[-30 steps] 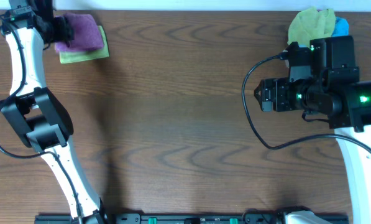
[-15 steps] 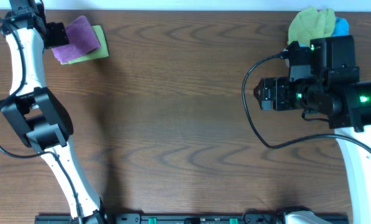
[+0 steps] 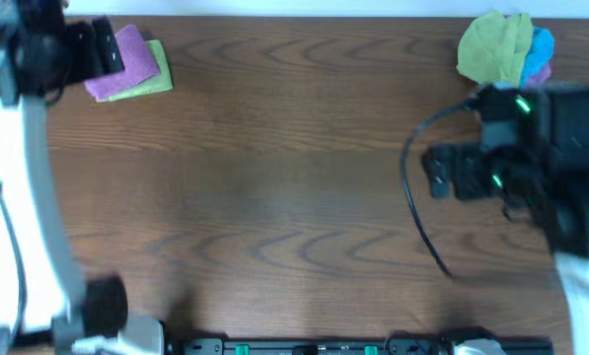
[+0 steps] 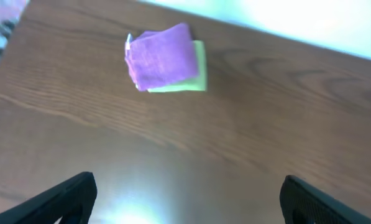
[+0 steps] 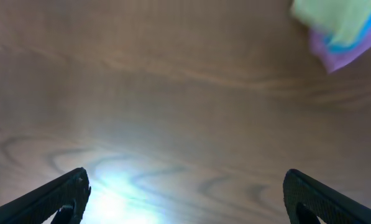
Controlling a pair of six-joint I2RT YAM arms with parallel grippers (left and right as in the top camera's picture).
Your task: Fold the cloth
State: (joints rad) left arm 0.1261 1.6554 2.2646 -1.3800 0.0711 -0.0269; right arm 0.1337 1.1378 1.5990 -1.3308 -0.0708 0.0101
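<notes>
At the bottom of the left wrist view, nearest to the camera, the left jaws stand wide. Their two dark tips are in the lower corners of the frame and nothing is between them. The right jaws stand the same way in the right wrist view, wide and empty. Beyond them is the brown tabletop (image 3: 294,197), with some cloth in the upper right corner.

Farther, in the upper left of the overhead frame, a purple cloth (image 4: 163,56) lies already folded on a folded green cloth (image 4: 199,62). In the left wrist view this small stack has its slightly longer side going left to right, tilted a little up to the right.

In the upper right of the overhead frame, at the far edge, lies a loose pile of cloths (image 3: 501,49), with green on top and blue and purple below. It is crumpled, so I see no clear long axis and no direction.

I judge the pile holds the cloth to fold next. Such cloth is probably light, soft and limp, not fragile, and may slide on the smooth wood. A free corner or outer edge of the top green piece seems the best place to pinch it.
</notes>
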